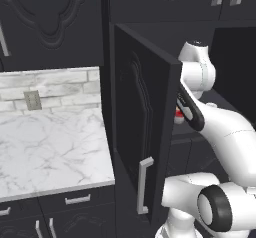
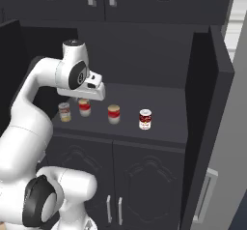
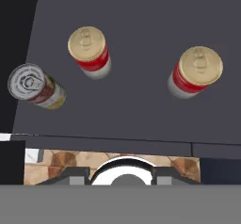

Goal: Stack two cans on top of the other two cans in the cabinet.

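1. Four cans stand upright in a row, apart, on the cabinet [image 2: 212, 79] shelf [image 2: 164, 108]: yellow-labelled can [image 2: 64, 111], gold-topped cans [image 2: 84, 107] [image 2: 114, 113], and red-labelled can [image 2: 145, 119] at 3 o'clock.
2. The hand [image 2: 91, 93] hovers above the left cans, open, holding nothing.

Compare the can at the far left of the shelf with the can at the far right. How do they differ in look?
In the right base view, the far-left can has a yellowish lower label, while the far-right can is dark red with white markings. The far-left can stands close beside a neighbouring can under the robot's hand; the far-right can stands apart from the others. From the hand view, the far-left can has a silver lid. Both stand upright on the cabinet shelf.
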Controlling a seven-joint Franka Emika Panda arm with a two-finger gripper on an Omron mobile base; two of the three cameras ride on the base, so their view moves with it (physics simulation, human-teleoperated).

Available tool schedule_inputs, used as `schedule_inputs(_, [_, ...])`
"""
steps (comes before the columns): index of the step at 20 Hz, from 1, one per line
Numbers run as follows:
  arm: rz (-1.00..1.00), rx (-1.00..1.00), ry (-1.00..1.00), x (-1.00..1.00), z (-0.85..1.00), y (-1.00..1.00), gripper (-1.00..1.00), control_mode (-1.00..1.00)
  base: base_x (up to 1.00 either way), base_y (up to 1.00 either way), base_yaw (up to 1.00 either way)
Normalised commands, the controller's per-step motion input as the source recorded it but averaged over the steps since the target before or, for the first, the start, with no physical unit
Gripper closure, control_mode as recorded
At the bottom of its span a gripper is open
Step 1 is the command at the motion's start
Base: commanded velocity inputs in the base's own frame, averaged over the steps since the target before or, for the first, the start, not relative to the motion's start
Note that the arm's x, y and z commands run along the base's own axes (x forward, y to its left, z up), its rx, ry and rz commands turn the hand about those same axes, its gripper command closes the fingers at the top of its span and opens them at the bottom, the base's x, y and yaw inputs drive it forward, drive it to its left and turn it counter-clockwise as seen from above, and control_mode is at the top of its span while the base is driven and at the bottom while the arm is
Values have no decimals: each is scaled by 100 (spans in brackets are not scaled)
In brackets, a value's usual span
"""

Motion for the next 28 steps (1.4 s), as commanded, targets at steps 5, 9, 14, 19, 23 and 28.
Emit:
schedule_inputs(5, [0, 0, 0, -4, 0, 0, -100, -100, 0, 0, 0])
schedule_inputs(9, [2, -1, -1, -14, -3, 0, -100, -100, 0, 0, 0])
schedule_inputs(14, [5, -5, -11, -29, -6, 1, -100, -100, 0, 0, 0])
schedule_inputs(19, [2, -6, -7, -30, -3, 1, -100, -100, 0, 0, 0])
schedule_inputs(23, [7, -9, -8, -23, -2, 2, -100, -100, 0, 0, 0])
schedule_inputs(28, [23, -1, -13, -6, -1, 0, -100, -100, 0, 0, 0])
